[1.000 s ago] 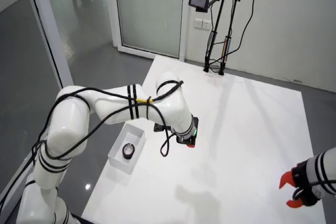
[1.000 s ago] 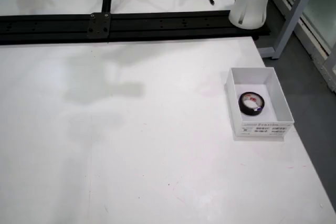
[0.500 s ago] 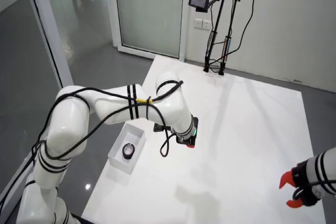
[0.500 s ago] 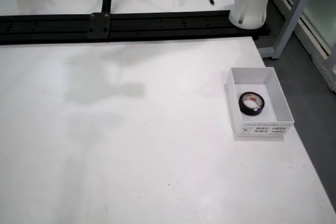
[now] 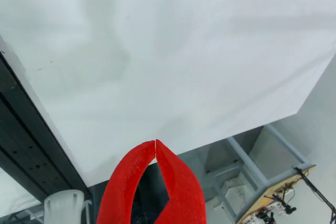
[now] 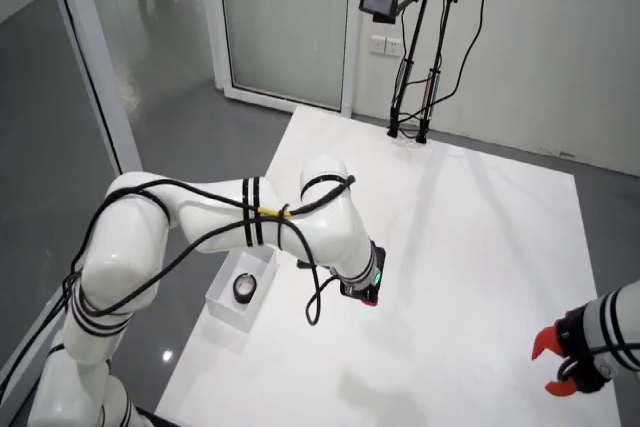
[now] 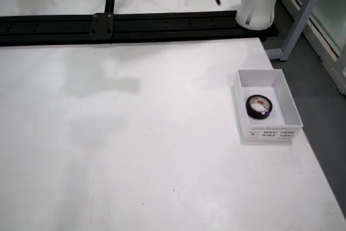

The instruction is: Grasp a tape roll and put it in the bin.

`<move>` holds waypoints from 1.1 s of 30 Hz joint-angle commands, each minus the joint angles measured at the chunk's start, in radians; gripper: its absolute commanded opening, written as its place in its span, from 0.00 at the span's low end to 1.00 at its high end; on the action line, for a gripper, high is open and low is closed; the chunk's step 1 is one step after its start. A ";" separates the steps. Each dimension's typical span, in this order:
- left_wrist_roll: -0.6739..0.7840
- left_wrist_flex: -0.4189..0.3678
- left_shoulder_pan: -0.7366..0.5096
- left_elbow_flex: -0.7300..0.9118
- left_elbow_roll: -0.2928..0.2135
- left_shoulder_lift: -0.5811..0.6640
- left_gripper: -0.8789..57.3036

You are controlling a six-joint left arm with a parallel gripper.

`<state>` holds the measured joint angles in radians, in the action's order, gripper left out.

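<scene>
A black tape roll (image 7: 259, 106) lies flat inside the small white bin (image 7: 238, 101) near the table's right edge in the table view. In the room view the tape roll (image 6: 245, 288) rests in the bin (image 6: 224, 303) at the table's left edge. My gripper (image 6: 369, 297) hangs over the white table to the right of the bin, apart from it. In the view that rides on the gripper, my red fingertips (image 5: 156, 143) meet with nothing between them, above bare table. Only a sliver of the gripper appears at the top edge of the table view.
A second arm with a red gripper (image 6: 560, 365) stays at the table's lower right corner in the room view. A black camera stand (image 6: 412, 57) stands at the far edge. A black rail (image 7: 135, 25) and the white arm base (image 7: 261, 1) border the table.
My arm has swung a little right and toward the near side of the table in the room view, away from the bin. The tape roll has stayed in the bin.
</scene>
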<state>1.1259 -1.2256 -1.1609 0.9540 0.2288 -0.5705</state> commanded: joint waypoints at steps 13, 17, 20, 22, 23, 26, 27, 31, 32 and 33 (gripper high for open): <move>0.000 0.000 0.102 0.003 0.001 0.005 0.02; 0.000 0.000 0.113 0.003 0.001 0.005 0.02; 0.000 0.000 0.112 0.005 0.001 0.006 0.02; 0.000 0.000 0.106 0.006 0.001 0.008 0.02; 0.000 0.000 0.102 0.008 0.001 0.008 0.02; 0.000 0.000 0.086 0.014 0.001 0.011 0.02; 0.000 0.000 0.079 0.017 0.001 0.012 0.02; 0.000 0.000 0.049 0.035 0.001 0.023 0.02; 0.000 0.000 0.041 0.040 0.001 0.028 0.02; 0.000 0.000 0.035 0.048 0.001 0.031 0.02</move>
<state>1.1259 -1.2256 -1.0810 0.9632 0.2290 -0.5633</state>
